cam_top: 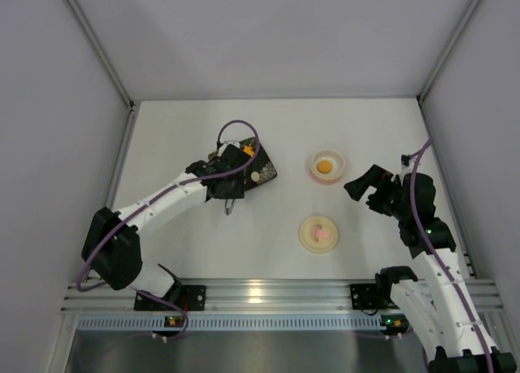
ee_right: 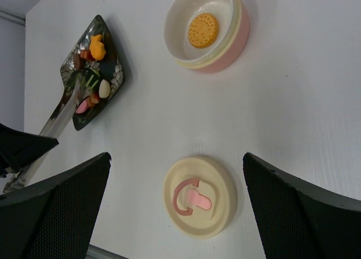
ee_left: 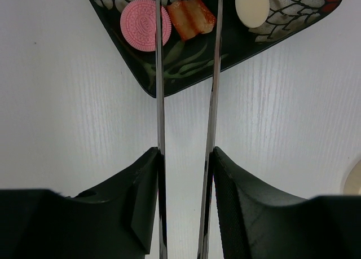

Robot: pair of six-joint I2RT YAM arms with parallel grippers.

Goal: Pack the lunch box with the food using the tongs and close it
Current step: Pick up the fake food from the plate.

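Note:
My left gripper (ee_left: 185, 154) is shut on the tongs (ee_left: 159, 101), one finger pressed against each thin silvery blade. The blades reach onto the dark floral plate (ee_left: 186, 73) and straddle an orange striped piece of food (ee_left: 190, 17). A pink cookie (ee_left: 144, 25) lies just left of them and a cream oval (ee_left: 252, 6) to the right. The lunch box (ee_right: 234, 50) stands uncovered with one orange cookie (ee_right: 202, 30) inside. Its cream lid (ee_right: 217, 174), pink knob up, lies flat on the table. My right gripper (ee_right: 176, 157) hovers open to the right of the lid, holding nothing.
In the top view the plate (cam_top: 266, 175) sits left of the lunch box (cam_top: 312, 163), and the lid (cam_top: 307, 236) lies nearer the arm bases. The left gripper (cam_top: 223, 178) covers much of the plate. Grey walls enclose the white table on three sides.

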